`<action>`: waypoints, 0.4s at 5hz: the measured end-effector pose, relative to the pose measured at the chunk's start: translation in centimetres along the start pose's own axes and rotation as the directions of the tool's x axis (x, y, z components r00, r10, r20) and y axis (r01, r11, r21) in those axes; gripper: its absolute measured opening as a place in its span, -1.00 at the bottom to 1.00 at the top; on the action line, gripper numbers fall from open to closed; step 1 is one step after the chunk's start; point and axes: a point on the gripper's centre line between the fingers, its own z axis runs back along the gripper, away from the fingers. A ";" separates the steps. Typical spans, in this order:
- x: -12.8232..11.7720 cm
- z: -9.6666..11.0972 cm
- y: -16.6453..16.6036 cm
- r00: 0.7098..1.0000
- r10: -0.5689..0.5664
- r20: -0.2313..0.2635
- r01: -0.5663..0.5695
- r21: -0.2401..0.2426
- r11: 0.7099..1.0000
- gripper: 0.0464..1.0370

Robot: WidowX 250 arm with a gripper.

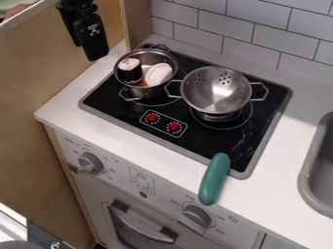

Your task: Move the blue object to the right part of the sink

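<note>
The task is standing at its first step, the blue object (214, 179) not yet being held; it is lying along the front of the worktop (156, 154), its upper end overlapping the stove's (246, 131) front edge; the gripper (95, 47) is hanging at the upper left, well apart from it, so the object is lying lower and to the right in the view; how far open the gripper is, I am not managing to tell, though nothing is showing in its hold; the next move is calling for reaching over and grasping, before carrying to the sink (305, 177).
</note>
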 end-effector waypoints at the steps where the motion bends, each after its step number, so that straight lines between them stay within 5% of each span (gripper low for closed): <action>1: -0.3 -1.0 -0.2 1.000 0.013 -0.021 -0.014 -0.028 1.000 0.92; 2: -0.1 -2.2 -1.6 0.996 0.072 -0.045 -0.073 -0.034 0.997 0.92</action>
